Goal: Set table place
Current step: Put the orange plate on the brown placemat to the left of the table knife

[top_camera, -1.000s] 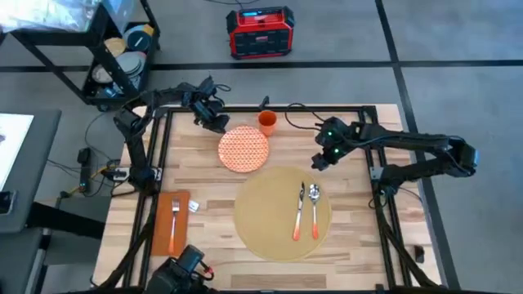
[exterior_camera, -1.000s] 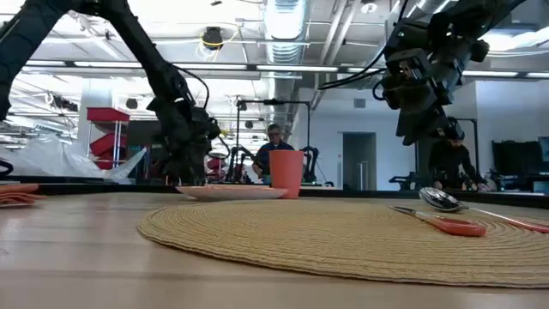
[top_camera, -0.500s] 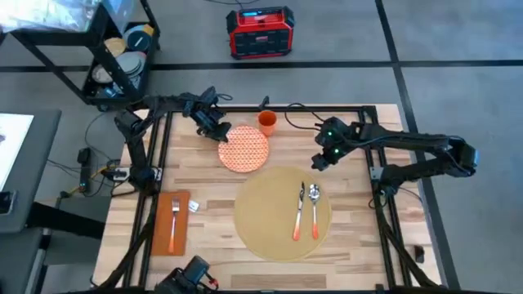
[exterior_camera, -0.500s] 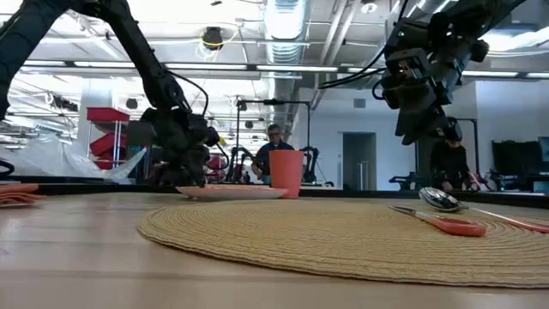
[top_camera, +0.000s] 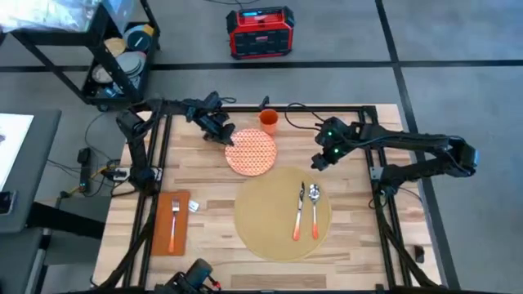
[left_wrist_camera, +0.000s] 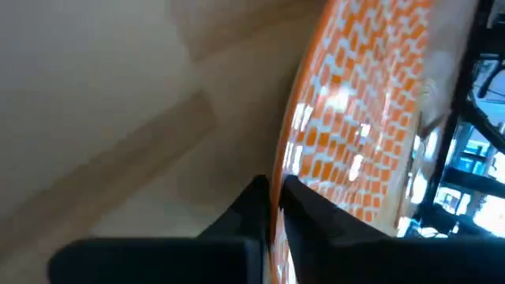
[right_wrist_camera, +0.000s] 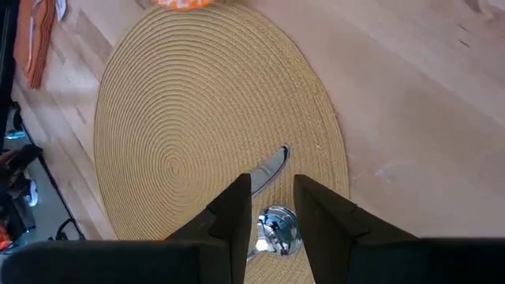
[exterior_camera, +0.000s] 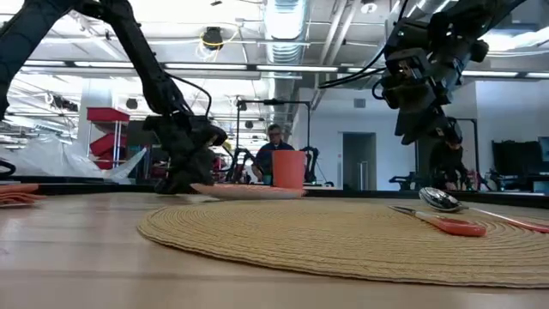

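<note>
While left fingers (left_wrist_camera: 264,207) pinch the plate (top_camera: 251,152) rim, the place (top_camera: 270,214) lies beyond.

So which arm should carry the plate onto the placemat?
Left. The left claw is already clamped on the plate rim, beside the placemat. The right claw hangs empty above the table.

the left wrist view is blurry, and the orange-and-white plate (left_wrist_camera: 359,118) runs off its edge, so only part of the plate shows. the dark fingers (left_wrist_camera: 260,209) there cover a bit of the plate's rim. in the right wrist view, the spoon (right_wrist_camera: 276,229) on the tan placemat (right_wrist_camera: 197,126) is partly hidden behind that arm's own fingers (right_wrist_camera: 233,213), and its handle is cut off. in the low view, the orange napkin (exterior_camera: 13,196) at the far left is cut off by the edge.
</note>
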